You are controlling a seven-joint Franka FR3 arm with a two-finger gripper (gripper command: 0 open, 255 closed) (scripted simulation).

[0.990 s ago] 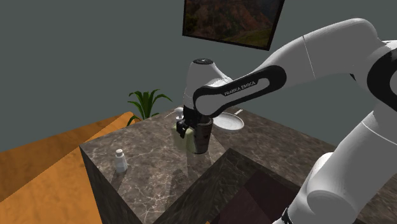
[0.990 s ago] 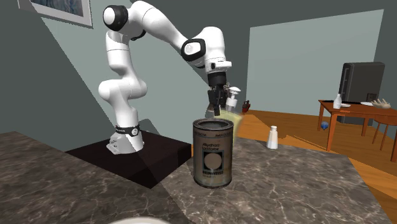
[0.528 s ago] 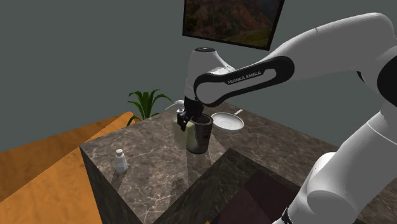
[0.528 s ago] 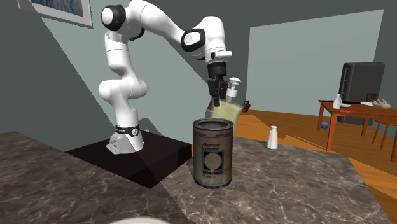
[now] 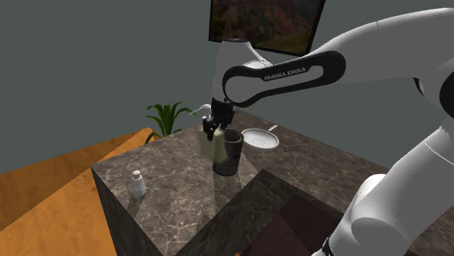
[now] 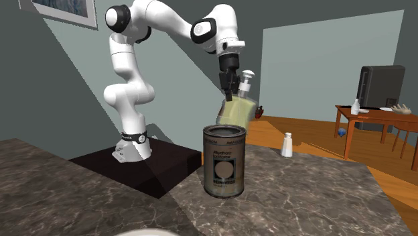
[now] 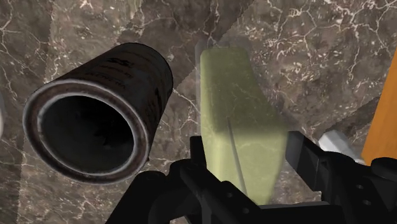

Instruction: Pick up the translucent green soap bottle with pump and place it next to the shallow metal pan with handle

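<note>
- A dark marble counter carries everything, and the arm's stand sits on a black mat at its near end. An orange wood floor lies beyond the counter's edge.
- A small white shaker stands well apart from the open dark can, nearer the counter's front corner and outside the working path.
- The can stands upright in mid-counter. Being tall, it is probably the obstacle any carry has to clear.
- The translucent pale green soap bottle hangs just beside the can, not touching it. It is slightly tilted and appears to be clear of the marble, with its base well below the can's rim.
- The gripper comes down from above with its jaws clamped on the bottle's upper body just under the white pump. That high hold lets the body swing free beneath.
- The shallow pan lies past the can, on the side away from the bottle, so the carry likely runs over or around the can.
- A leafy plant and a framed picture stand farthest behind the can.
</note>
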